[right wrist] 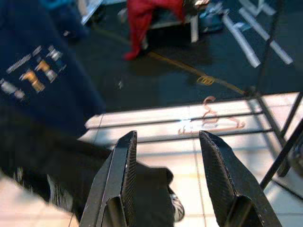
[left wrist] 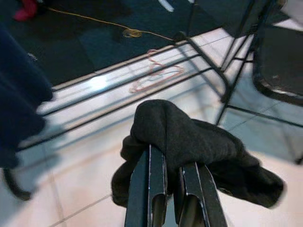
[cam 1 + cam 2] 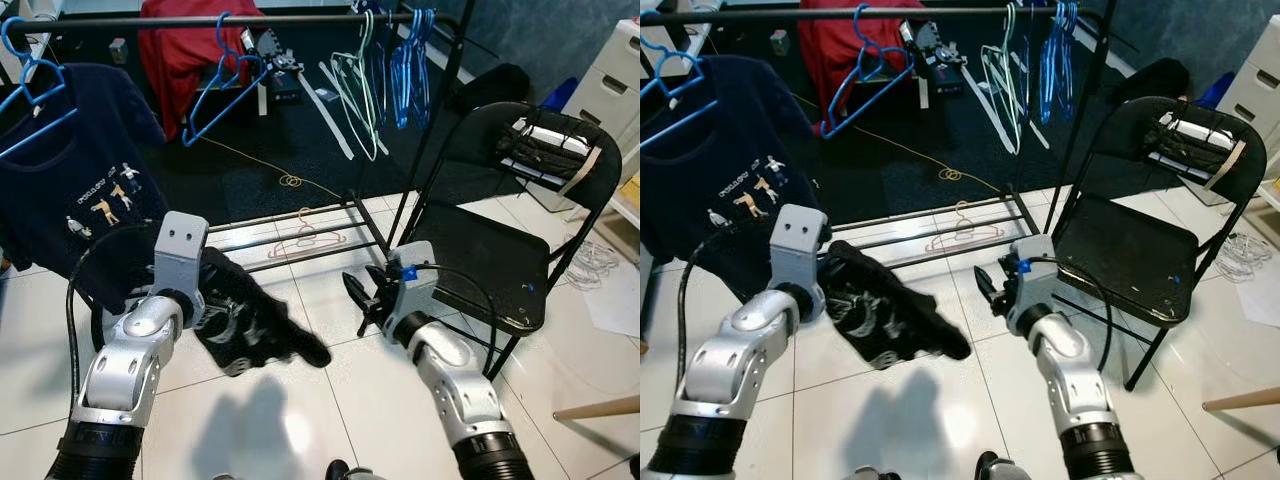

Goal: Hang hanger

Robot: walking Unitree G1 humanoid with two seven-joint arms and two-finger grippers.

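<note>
1. The left claw (image 2: 171, 189) is clenched on a black garment (image 3: 255, 325), which droops from its fingers above the white tiled floor (image 3: 300, 420).
2. In the left wrist view the dark cloth bunches over both fingertips and hangs down on either side of them.
3. The right claw (image 1: 166, 163) is released, its two black fingers spread apart and holding nothing; it hovers over the tiles just beside the black folding chair (image 3: 500, 250).
4. A clothes rail (image 3: 250, 18) runs across the top of the head views, with the rack's lower bars (image 3: 300, 230) lying close to the floor behind the two arms.
5. A blue hanger (image 3: 222, 95) hangs empty on the rail, tilted, in front of a red garment (image 3: 185, 50).
6. A bunch of pale green and blue hangers (image 3: 385, 70) hangs further along the rail toward the robot's right.
7. At the robot's left a navy T-shirt with small printed figures (image 3: 80, 190) hangs on another blue hanger (image 3: 30, 70).
8. A pink hanger (image 3: 308, 238) lies flat on the floor beneath the rack's lower bars, well apart from both claws.
9. A yellow cord (image 3: 290, 180) trails over the dark carpet beyond the rack.
10. Folded black and white items (image 3: 548, 150) rest against the chair's backrest.
</note>
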